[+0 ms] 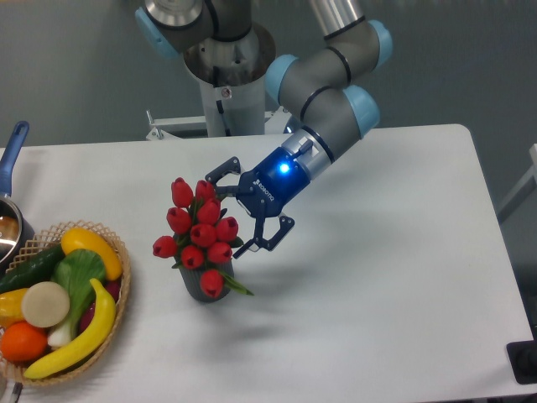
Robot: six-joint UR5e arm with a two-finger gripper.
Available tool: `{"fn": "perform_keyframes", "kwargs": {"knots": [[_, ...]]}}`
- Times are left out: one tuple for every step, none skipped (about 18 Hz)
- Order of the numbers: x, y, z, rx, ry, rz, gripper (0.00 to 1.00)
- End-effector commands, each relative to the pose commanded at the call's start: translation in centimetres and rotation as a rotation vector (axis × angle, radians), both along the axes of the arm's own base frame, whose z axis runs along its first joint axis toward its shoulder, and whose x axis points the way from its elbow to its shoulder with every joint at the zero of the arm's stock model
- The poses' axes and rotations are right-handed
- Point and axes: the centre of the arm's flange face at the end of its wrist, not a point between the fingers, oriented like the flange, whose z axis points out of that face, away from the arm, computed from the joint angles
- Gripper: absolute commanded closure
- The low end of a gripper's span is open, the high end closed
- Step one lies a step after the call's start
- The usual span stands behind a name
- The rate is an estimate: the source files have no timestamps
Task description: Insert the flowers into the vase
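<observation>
One bunch of red tulips (199, 233) sits in the dark grey vase (205, 286) near the wicker fruit basket (117, 290); the gripper (237, 207) hangs just beside it, fingers spread wide, holding nothing.

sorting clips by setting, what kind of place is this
Most likely a robotics lab set up with household props: a bare white table, the arm's pedestal against a plain grey wall, and a basket of toy-looking produce.

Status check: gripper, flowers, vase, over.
Gripper open beside the flowers. Flowers standing in the vase. Basket of produce off to the side, nothing blocking.
</observation>
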Motion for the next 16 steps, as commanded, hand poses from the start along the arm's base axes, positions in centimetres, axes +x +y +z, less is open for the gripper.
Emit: {"fn": "perform_keyframes", "kwargs": {"knots": [[0.0,-0.3,0.4,-0.027,0.031,0.009,0.00],[0.1,-0.4,0.7,-0.048,0.055,0.015,0.00],[0.1,-0.7,1.3,-0.063,0.082,0.021,0.00],[0.2,-1.0,1.8,-0.076,0.106,0.028,0.00],[0.4,-1.3,2.4,-0.093,0.129,0.038,0.00],[0.7,-1.6,2.8,-0.114,0.152,0.045,0.00],[1.1,-2.1,2.8,-0.141,0.172,0.053,0.00],[1.2,-2.5,3.2,-0.166,0.200,0.066,0.00],[0.8,-3.0,3.7,-0.192,0.234,0.084,0.00],[0.3,-3.7,4.3,-0.224,0.274,0.109,0.00],[-0.3,-4.5,5.0,-0.265,0.323,0.135,0.00],[-0.9,-5.4,5.2,-0.305,0.358,0.159,0.00],[-1.6,-6.1,5.3,-0.332,0.374,0.182,0.00],[-2.4,-6.7,5.7,-0.342,0.382,0.206,0.00],[-3.6,-8.0,6.2,-0.345,0.389,0.241,0.00],[-5.1,-9.4,6.8,-0.346,0.398,0.280,0.00]]}}
